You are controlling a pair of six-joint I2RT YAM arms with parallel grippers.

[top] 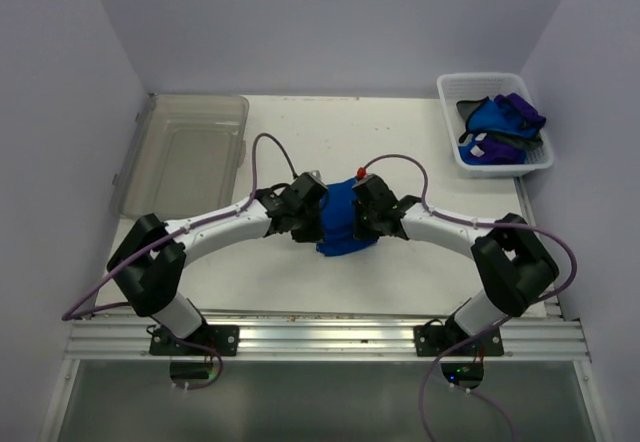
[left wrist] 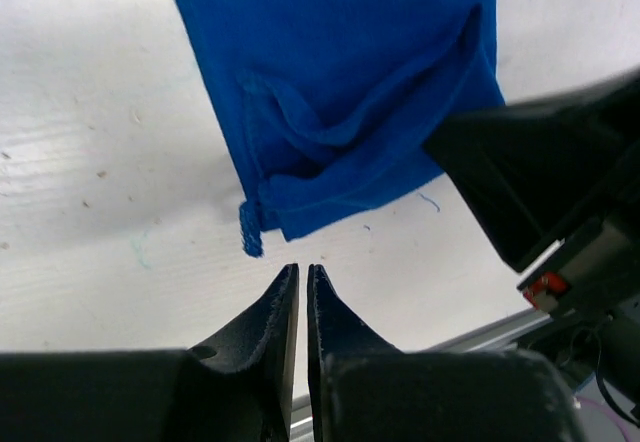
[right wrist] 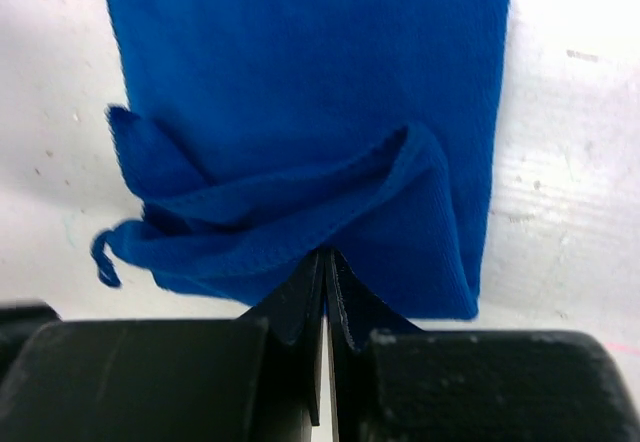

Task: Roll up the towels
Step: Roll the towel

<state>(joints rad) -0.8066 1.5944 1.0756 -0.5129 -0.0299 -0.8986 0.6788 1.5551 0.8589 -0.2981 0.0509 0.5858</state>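
Observation:
A royal blue towel (top: 340, 230) lies crumpled in the middle of the table between my two grippers. My right gripper (right wrist: 325, 254) is shut, its tips pinching a raised fold at the near edge of the towel (right wrist: 300, 92). In the top view it (top: 358, 220) sits at the towel's right side. My left gripper (left wrist: 302, 267) has its jaws almost together with nothing between them. It hovers just short of the towel's (left wrist: 340, 82) frayed corner, at the cloth's left side (top: 318, 220). More towels, blue (top: 490, 114) and purple (top: 525, 110), lie in a basket.
A white slotted basket (top: 452, 92) stands at the back right corner. A clear plastic tub (top: 185, 152) lies at the back left. The right gripper's black body (left wrist: 540, 172) fills the right of the left wrist view. An aluminium rail (top: 320, 337) runs along the near edge.

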